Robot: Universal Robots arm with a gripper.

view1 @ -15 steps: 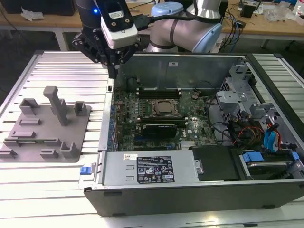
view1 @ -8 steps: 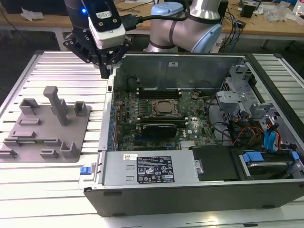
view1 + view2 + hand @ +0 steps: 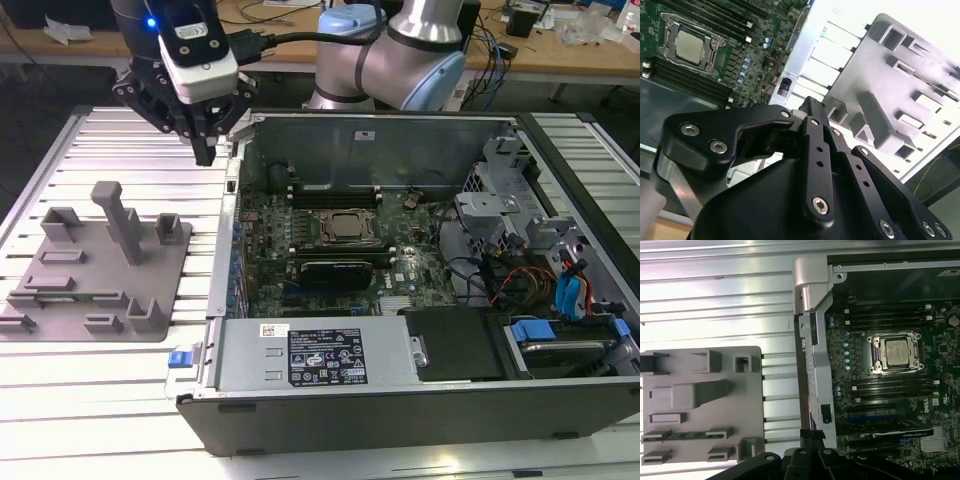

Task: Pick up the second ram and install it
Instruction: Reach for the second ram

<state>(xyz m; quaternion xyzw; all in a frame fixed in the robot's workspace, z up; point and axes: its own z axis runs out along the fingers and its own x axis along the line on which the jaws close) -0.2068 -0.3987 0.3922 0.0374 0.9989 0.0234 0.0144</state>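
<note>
Ribbed bare metal on the bench [image 3: 100,150], smooth and glaring under the light. Matt grey plastic for the holder [image 3: 100,275], faintly rough-looking. In one of its slots, the matt green circuit board of the ram [image 3: 685,435]. Dull grey sheet metal for the case [image 3: 400,140], with matt black along its front. Inside, a green lacquered board [image 3: 855,340], slightly glossy, and a satin metal lid on the processor [image 3: 895,351]. Matt black metal on the hand [image 3: 811,106], with bright steel screws [image 3: 821,205]. Smooth silver metal on the arm [image 3: 430,30], with glossy pale blue caps [image 3: 338,22] and a glossy white plastic housing [image 3: 200,55] at the wrist. Paper label [image 3: 325,357] on bare metal.
</note>
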